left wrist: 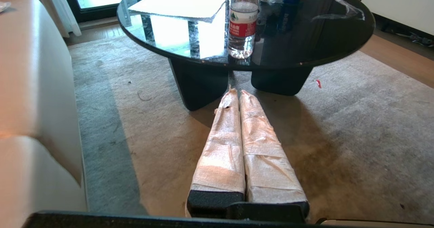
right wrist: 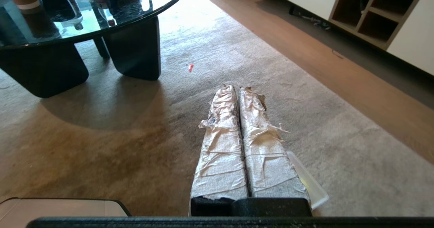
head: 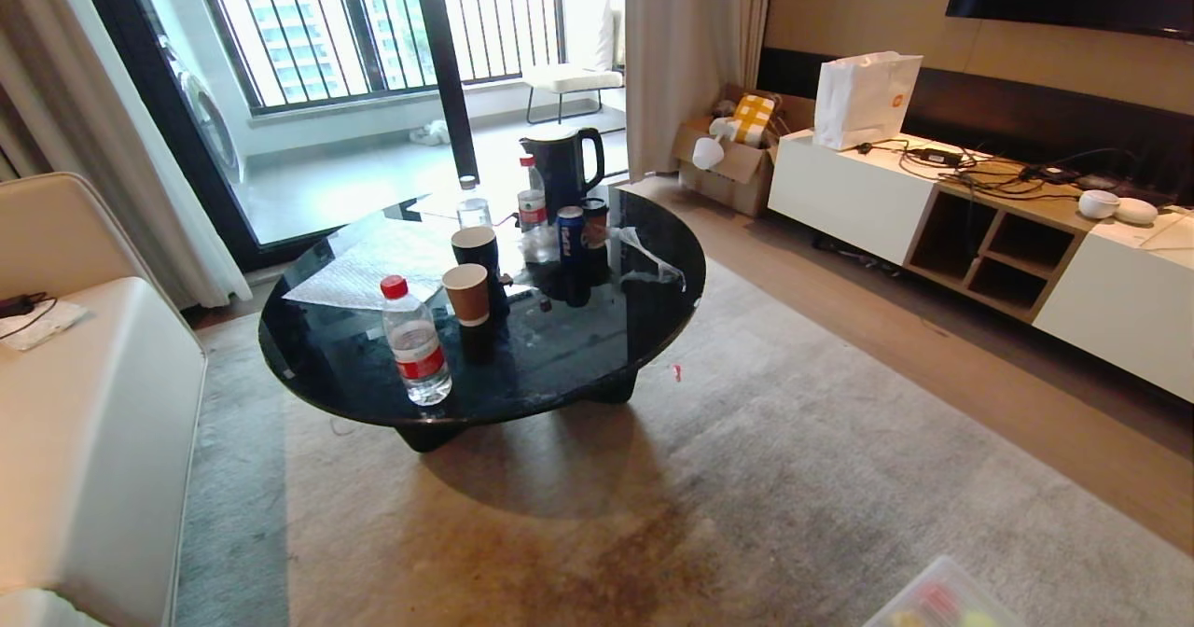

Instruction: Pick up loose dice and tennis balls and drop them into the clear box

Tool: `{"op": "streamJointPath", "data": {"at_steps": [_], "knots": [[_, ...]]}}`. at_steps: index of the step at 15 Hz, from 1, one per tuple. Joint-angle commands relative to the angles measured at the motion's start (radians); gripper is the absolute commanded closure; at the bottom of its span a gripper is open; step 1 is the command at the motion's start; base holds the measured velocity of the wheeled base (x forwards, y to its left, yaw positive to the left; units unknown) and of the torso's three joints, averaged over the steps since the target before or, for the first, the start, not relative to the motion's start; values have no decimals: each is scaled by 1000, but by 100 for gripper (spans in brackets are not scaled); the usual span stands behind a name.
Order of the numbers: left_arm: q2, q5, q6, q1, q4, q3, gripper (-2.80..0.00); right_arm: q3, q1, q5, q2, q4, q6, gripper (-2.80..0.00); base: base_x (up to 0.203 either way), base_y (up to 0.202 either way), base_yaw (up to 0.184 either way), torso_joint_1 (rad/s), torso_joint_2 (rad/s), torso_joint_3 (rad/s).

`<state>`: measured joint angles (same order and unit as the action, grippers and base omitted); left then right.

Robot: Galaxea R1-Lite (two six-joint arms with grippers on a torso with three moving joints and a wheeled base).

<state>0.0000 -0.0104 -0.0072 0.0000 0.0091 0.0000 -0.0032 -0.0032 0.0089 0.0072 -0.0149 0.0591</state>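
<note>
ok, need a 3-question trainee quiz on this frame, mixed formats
1. True or false: both the left gripper and the right gripper are shut and hold nothing.
2. Where does the clear box show in the head view? A) on the table B) at the bottom edge, on the rug C) on the sofa
3. Fill in: the red-capped bottle stands near the table's ____ edge.

Key: 1 true; 2 B; 3 near (robot-side). No loose dice or balls show on the rug; the box's contents are too blurred to name.
</note>
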Motion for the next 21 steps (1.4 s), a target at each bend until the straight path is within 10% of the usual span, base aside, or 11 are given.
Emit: {"op": "streamJointPath", "data": {"at_steps": [1,21], "knots": [[2,0,0,0,0,0,0,0,0,0,2,1,1,0,182,0,-2,-2,2,-2],[0,0,-2,0,0,2,0,2,0,0,2,1,1,0,56,0,0,1,1,0]]}}
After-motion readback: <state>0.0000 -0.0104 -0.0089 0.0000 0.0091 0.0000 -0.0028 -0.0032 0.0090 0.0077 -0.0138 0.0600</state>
